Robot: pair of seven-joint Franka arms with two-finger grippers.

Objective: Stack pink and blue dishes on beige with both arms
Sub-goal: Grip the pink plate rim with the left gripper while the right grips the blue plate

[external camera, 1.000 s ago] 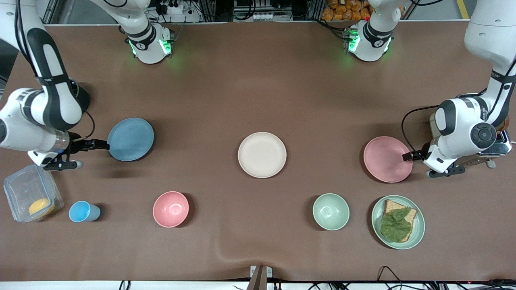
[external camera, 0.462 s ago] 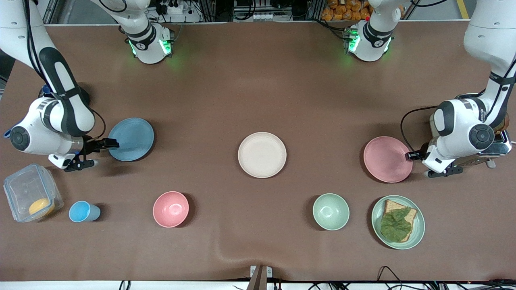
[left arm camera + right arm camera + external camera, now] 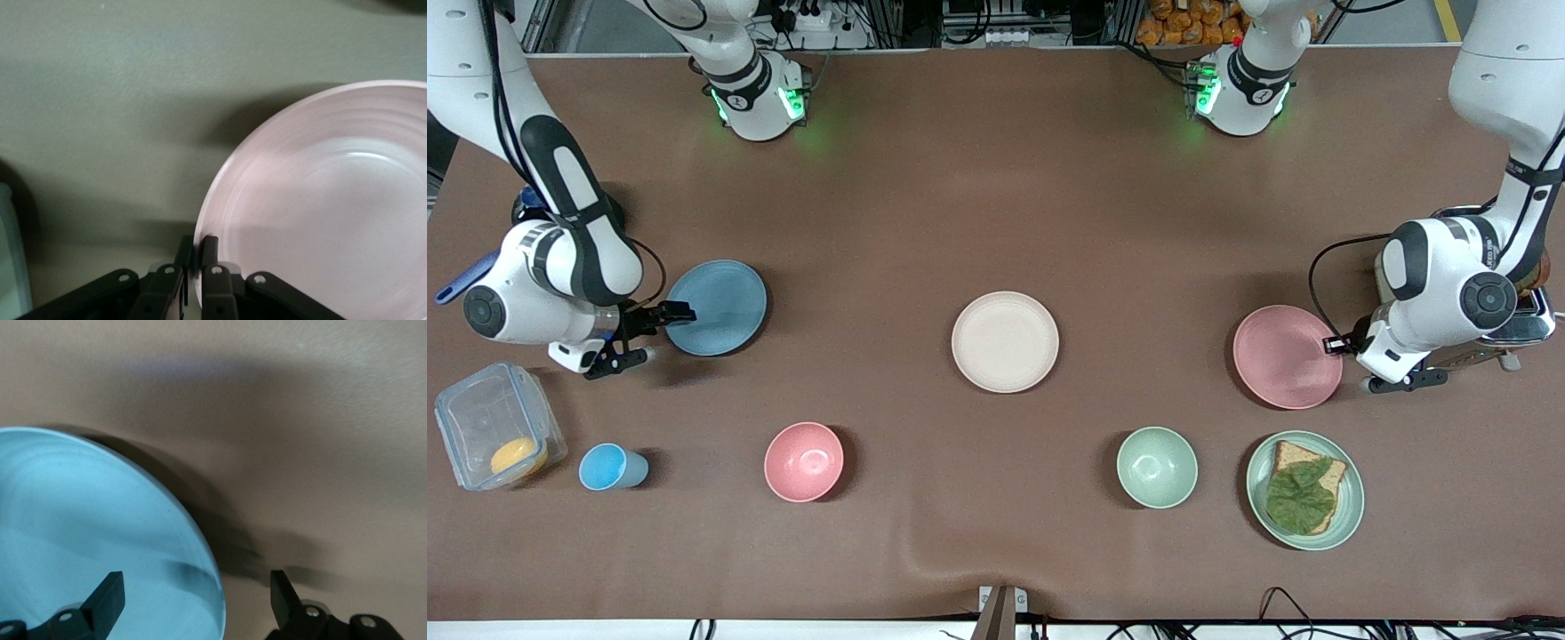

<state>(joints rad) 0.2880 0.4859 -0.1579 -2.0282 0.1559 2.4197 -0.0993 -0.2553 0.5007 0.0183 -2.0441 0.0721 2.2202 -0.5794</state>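
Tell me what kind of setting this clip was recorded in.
Most likely a robotics lab bench staged as a dining table: two arms bolted along a brown mat, tableware such as the beige plate and pink bowl, and cables and power strips at the edge.

My front camera sits high, looking down across the brown counter (image 3: 996, 178) toward both arm bases. Left wrist camera rides close above the flat pale pink plate (image 3: 333, 213), also in front view (image 3: 1287, 356). Right wrist camera hangs close over the flat light blue plate (image 3: 87, 533), shared likewise (image 3: 717, 307).
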